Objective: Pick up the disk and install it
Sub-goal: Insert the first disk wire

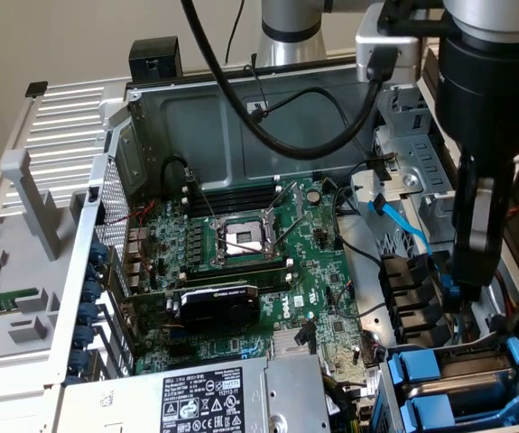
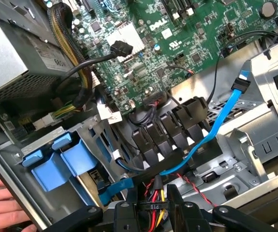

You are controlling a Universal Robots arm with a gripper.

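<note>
- Two flat blue plastic carriers (image 1: 421, 368), rounded tabs, set close together.
- One green circuit board (image 1: 241, 244), studded with parts.
- My one gripper (image 2: 151, 210): spread or pinching, I cannot tell.

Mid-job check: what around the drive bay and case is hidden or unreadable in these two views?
- Blue carriers: in the exterior view they are cut by the bottom edge. In both views the drives' bodies and labels are hidden inside the bay.
- Hand: in the wrist view it is cut off by the picture's edge.
- Power-supply sticker: in the exterior view the print is too small to read.
</note>
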